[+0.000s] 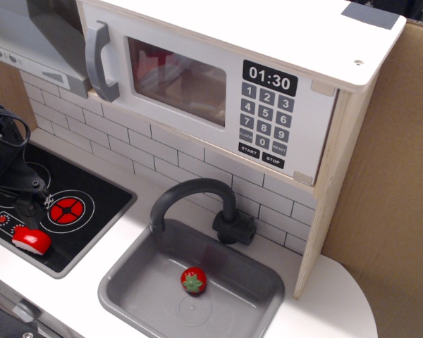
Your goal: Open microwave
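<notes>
The microwave (218, 91) sits at the top of the toy kitchen. Its white door lies flush with the front, shut. The grey curved handle (99, 62) is at the door's left edge. The clear window (176, 81) is in the middle, and the black keypad (266, 120) with a clock reading 01:30 is on the right. My gripper (34, 205) is black and hangs low at the far left over the stove, well below and left of the handle. Its fingers blend into the dark stovetop, so their state is unclear.
A slanted grey range hood (35, 35) is left of the microwave. Below are a black stovetop (92, 204) with a red-and-white toy piece (32, 241), a grey sink (127, 282) holding a red strawberry (193, 280), and a black faucet (197, 197). A cardboard wall (388, 176) is at the right.
</notes>
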Action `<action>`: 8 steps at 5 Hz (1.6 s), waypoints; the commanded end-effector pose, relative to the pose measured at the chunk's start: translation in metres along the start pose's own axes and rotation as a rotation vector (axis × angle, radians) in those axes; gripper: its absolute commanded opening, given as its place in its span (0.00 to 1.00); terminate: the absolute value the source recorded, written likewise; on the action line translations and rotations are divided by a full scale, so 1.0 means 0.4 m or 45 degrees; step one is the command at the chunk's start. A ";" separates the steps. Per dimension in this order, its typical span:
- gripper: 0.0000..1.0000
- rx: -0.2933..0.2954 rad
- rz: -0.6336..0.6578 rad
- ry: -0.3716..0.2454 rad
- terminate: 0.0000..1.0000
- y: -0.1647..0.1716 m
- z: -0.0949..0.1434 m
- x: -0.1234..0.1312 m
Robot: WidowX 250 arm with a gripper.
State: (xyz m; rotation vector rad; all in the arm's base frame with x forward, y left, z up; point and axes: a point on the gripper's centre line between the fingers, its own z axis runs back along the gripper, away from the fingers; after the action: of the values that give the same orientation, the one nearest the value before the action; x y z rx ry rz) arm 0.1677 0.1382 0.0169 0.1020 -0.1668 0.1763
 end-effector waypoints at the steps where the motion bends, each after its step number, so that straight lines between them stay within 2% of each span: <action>1: 1.00 0.000 0.000 0.000 0.00 0.000 0.000 0.000; 2: 1.00 -0.048 -0.008 -0.029 0.00 -0.011 0.080 0.035; 3: 1.00 -0.115 -0.015 -0.043 0.00 -0.026 0.123 0.098; 5: 1.00 -0.124 -0.099 -0.132 0.00 -0.073 0.129 0.242; 8: 1.00 -0.163 -0.180 -0.188 0.00 -0.059 0.130 0.356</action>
State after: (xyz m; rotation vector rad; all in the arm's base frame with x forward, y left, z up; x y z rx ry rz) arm 0.2974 0.1290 0.0760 -0.0301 -0.2726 0.0263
